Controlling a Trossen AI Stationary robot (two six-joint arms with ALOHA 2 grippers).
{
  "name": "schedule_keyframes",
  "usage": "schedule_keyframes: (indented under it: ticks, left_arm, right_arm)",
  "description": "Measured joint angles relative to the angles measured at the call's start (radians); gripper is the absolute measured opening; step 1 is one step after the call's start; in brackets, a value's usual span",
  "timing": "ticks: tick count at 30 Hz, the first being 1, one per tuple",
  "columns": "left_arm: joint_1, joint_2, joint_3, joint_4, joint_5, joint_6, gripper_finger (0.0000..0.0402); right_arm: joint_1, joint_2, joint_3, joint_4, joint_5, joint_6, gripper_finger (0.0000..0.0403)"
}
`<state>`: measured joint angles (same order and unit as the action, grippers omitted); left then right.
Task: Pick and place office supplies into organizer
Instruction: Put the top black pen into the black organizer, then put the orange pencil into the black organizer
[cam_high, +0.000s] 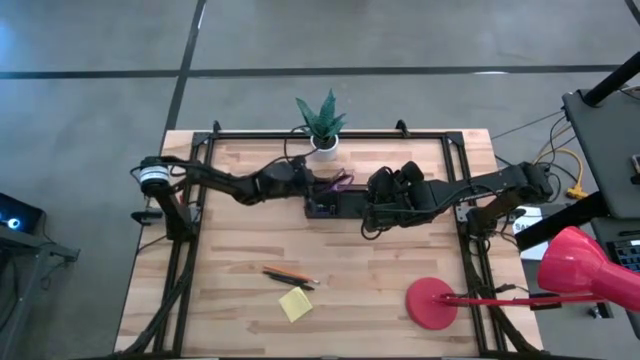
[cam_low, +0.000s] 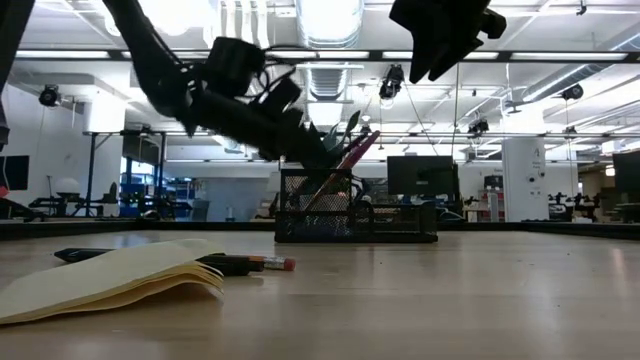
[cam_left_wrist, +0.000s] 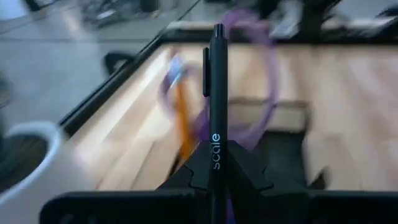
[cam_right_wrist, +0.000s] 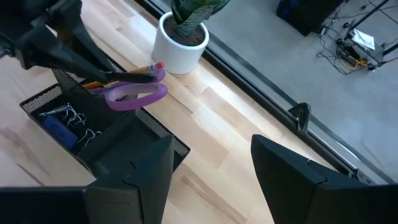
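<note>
The black organizer (cam_high: 340, 206) stands mid-table near the far edge, also in the low view (cam_low: 355, 217). Purple-handled scissors (cam_right_wrist: 134, 94) and an orange pencil (cam_right_wrist: 151, 66) stand in its tall cup; a small blue piece (cam_right_wrist: 58, 130) and clips (cam_right_wrist: 73, 116) lie in a low compartment. My left gripper (cam_high: 308, 183) is at the cup, shut on a black pen (cam_left_wrist: 216, 93). My right gripper (cam_right_wrist: 211, 168) hangs open above the organizer's right part, holding nothing. A pen, a pencil (cam_high: 290, 274) and a yellow sticky-note pad (cam_high: 295, 303) lie flat on the near table. My left gripper pinches the black pen's barrel (cam_left_wrist: 215, 144) between its two fingers, at the printed lettering. The pen lies along the fingers and sticks out ahead of them, clip end foremost. The fingers come from the table's left, slanting slightly down. The pen is lifted clear, by the scissors' handles.
A white pot with a green plant (cam_high: 324, 143) stands just behind the organizer at the far edge. A red lamp's base (cam_high: 432, 303) sits near the right front corner, its shade (cam_high: 585, 268) off the table's right side. A black frame (cam_high: 190, 230) runs around the table.
</note>
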<state>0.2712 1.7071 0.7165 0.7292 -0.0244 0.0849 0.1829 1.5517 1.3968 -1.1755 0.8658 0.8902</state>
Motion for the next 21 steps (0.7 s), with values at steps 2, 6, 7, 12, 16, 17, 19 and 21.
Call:
schedule_keyframes:
  ticks: [2,6,7,12,16,17,19,21]
  left_arm:
    - [0.002,-0.021,-0.027,-0.009,-0.033,-0.002,0.0025]
    - [-0.003,-0.075,-0.07,-0.028,-0.035,-0.042,0.0069]
    - [-0.004,-0.084,-0.081,-0.043,-0.033,-0.065,0.0081]
    - [-0.026,-0.149,-0.09,-0.107,-0.029,-0.105,0.0135]
    - [-0.059,-0.239,-0.092,-0.275,-0.013,-0.107,0.0162]
    - [-0.07,-0.274,-0.091,-0.328,-0.001,-0.107,0.0165]
    - [-0.1,-0.343,-0.09,-0.464,0.033,-0.107,0.0167]
    - [-0.142,-0.39,-0.094,-0.601,0.068,-0.107,0.0167]
  right_arm:
    - [0.0,0.0,-0.001,0.0,0.0,0.0,0.0206]
    - [0.0,0.001,-0.006,-0.001,-0.001,-0.017,0.0206]
    - [0.0,0.001,-0.008,0.001,-0.003,-0.026,0.0206]
    - [0.0,0.002,-0.011,0.002,-0.051,-0.126,0.0206]
    - [0.0,0.003,-0.02,0.059,-0.166,-0.265,0.0206]
    - [0.0,0.003,-0.03,0.105,-0.219,-0.327,0.0206]
    - [0.0,0.003,-0.063,0.223,-0.334,-0.452,0.0206]
    - [0.001,0.004,-0.102,0.341,-0.438,-0.538,0.0206]
